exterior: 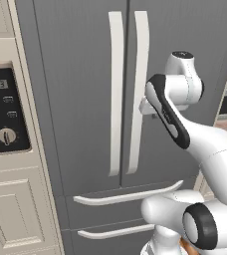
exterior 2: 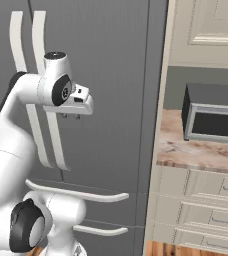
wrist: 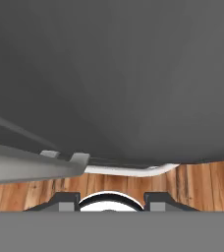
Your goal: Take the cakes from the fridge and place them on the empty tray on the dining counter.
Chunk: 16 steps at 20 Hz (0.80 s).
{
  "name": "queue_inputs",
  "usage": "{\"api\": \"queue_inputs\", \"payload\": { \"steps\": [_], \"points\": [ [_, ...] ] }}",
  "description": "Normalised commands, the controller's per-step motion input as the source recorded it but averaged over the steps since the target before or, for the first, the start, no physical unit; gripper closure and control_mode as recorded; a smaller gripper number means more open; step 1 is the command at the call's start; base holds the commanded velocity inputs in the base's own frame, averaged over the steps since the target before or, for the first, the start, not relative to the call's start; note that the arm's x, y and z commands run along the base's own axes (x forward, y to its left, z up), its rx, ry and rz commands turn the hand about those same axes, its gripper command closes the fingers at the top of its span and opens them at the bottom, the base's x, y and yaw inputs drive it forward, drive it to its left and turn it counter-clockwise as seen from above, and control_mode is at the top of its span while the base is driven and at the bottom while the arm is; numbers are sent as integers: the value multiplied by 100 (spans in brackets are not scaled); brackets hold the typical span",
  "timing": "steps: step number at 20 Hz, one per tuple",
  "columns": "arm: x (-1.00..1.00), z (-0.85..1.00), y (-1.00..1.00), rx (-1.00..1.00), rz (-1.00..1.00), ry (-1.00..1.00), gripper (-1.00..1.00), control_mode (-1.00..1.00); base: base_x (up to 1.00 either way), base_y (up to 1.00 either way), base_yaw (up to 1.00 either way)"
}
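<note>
Fridge (exterior: 85,74) doors shut, so the cakes are presumably inside, unseen; nothing visible of its shelves. Gripper (exterior 2: 71,116) hangs close in front of the fridge's right door, just beside the right-hand long cream handle (exterior: 138,89), probably lining up to pull that door open; jaws point downward along the door, and whether they stand apart or together I cannot tell. Cabinet with black oven panel (exterior: 1,114) stands left of the fridge.

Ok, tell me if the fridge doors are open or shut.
Shut: both upper doors of the fridge lie flush, handles side by side, none of the inside showing.
</note>
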Motion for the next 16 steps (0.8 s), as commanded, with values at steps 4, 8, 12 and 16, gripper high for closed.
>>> {"api": "queue_inputs", "payload": {
  "steps": [4,8,12,16],
  "points": [
    [-26,-7,0,0,0,0,-100,-100,0,0,0],
    [-53,-33,7,0,0,7,-100,-100,0,0,0],
    [-49,-41,20,0,0,15,-100,-100,0,0,0],
    [-36,-55,11,2,0,19,-100,-100,0,0,0]
  ]
}}
